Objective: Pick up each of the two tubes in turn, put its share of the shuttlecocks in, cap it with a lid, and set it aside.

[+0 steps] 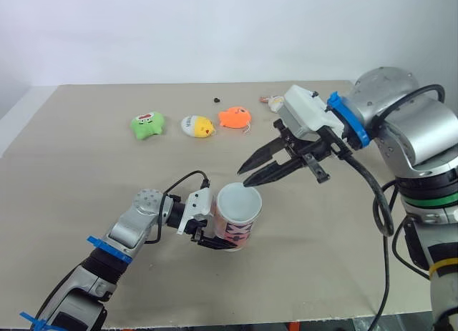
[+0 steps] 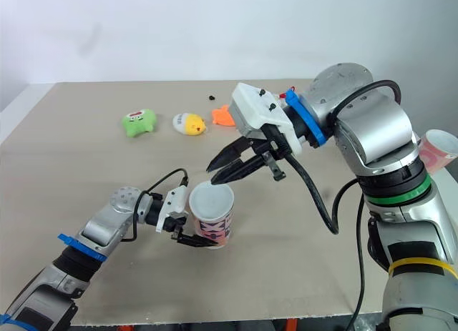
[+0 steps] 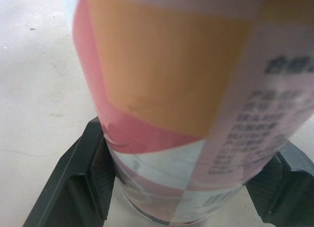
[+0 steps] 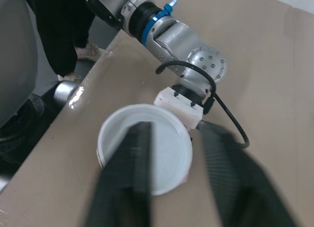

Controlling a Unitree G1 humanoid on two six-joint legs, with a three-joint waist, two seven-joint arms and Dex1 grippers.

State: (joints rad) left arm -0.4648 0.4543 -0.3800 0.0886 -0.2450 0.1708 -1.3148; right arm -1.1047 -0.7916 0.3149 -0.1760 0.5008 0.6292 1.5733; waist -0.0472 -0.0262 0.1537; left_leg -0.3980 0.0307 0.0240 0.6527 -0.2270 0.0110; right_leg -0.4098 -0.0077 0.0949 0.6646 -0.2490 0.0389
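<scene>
A tube (image 1: 237, 229) with pink, orange and white panels stands upright on the table near its front edge. A white lid (image 1: 239, 202) sits on its top. My left gripper (image 1: 217, 241) is shut on the tube's lower part, with one black finger (image 3: 78, 178) on each side. My right gripper (image 1: 244, 175) hangs open just above and behind the lid, its fingers (image 4: 135, 158) apart with nothing between them. A second pink tube (image 2: 438, 151) shows at the far right edge, behind my right arm.
A green toy (image 1: 147, 124), a yellow toy (image 1: 197, 126) and an orange toy (image 1: 234, 117) lie in a row at the back of the tan table (image 1: 86, 174). A small black speck (image 1: 216, 100) lies behind them. A person's legs (image 4: 54, 36) stand beside the table edge.
</scene>
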